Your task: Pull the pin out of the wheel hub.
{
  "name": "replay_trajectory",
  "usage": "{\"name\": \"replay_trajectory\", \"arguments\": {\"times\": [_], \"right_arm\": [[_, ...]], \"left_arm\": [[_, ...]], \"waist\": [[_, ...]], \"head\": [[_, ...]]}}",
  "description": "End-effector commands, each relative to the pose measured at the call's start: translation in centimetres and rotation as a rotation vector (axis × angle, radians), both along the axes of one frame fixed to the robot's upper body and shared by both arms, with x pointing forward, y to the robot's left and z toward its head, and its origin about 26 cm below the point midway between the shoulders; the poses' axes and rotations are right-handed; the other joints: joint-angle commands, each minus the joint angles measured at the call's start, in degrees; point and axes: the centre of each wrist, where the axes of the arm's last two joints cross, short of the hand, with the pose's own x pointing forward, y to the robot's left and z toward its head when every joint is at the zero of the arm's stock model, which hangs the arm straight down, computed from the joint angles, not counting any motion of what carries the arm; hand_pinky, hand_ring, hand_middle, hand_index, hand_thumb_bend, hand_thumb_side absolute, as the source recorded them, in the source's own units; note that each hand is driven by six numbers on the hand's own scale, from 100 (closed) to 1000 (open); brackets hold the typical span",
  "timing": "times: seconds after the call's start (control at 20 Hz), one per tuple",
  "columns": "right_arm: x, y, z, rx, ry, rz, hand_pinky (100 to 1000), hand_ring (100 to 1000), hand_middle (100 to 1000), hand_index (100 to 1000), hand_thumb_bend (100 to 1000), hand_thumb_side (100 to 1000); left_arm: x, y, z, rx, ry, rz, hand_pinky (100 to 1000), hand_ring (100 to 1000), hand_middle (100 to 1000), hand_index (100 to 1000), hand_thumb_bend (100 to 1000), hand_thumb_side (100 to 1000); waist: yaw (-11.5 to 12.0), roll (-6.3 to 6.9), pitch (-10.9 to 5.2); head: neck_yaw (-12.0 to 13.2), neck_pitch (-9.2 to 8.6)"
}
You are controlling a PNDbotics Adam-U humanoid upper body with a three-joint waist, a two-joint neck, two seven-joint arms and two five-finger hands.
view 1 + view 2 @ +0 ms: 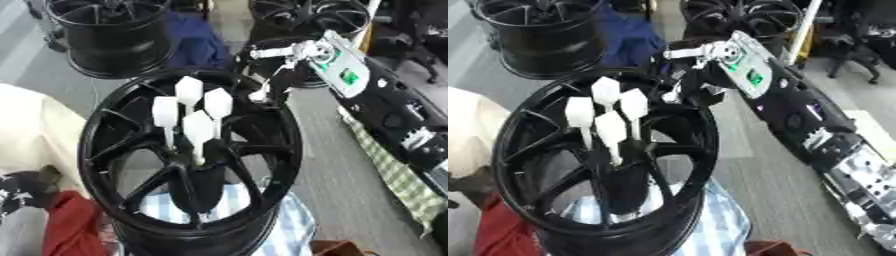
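A large black spoked alloy wheel hub (188, 165) stands tilted with its open face toward the camera, propped on a blue-and-white checked cloth (280, 225), which appears to cushion the rim and stop it from rolling. Four white pins with chunky, block-shaped heads (197, 112) stand out of the centre of the hub, clustered close together with their thin stems running down into the dark middle where the spokes meet; heads outward, they offer broad faces to pinch. The robot's right hand (271, 75) comes in from the upper right on a black arm carrying a white-and-green plate (346, 70), and hovers at the upper right rim of the hub, just beside the pins but apart from them. Its pale fingers look partly spread and curved and have hold of nothing, so I judge it is lining up a pinch on the nearest pin head. The left hand shows in neither view. More black wheels (109, 35) stand behind on the floor, well apart from the work.
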Motion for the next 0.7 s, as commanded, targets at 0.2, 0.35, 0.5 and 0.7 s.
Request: {"name": "replay_trajectory", "arguments": {"times": [0.2, 0.35, 0.5, 0.7], "right_arm": [[0.0, 0.8, 2.2, -0.005, 0.006, 0.041, 799, 864, 849, 936, 227, 333], [0.0, 1.4, 1.9, -0.006, 0.017, 0.054, 798, 862, 846, 934, 223, 335], [0.0, 1.9, 1.5, -0.012, 0.025, 0.062, 797, 859, 843, 931, 221, 336], [0.1, 2.4, 1.0, -0.015, 0.032, 0.069, 794, 855, 837, 926, 218, 341]], "left_arm": [[0.1, 0.3, 0.7, 0.013, -0.022, -0.002, 660, 790, 696, 802, 100, 716], [0.2, 0.2, 0.8, 0.012, -0.023, -0.005, 660, 790, 696, 802, 100, 717], [0.2, 0.2, 0.8, 0.011, -0.024, -0.006, 660, 790, 696, 802, 100, 718], [0.3, 0.1, 0.8, 0.01, -0.025, -0.009, 660, 791, 696, 802, 100, 718]], "waist": [[0.0, 0.26, -0.44], [0.2, 0.3, -0.38], [0.3, 0.33, -0.33], [0.5, 0.35, -0.27]], "head": [[-0.5, -0.1], [-0.7, -0.1], [-0.9, -0.1], [-1.1, -0.1]]}}
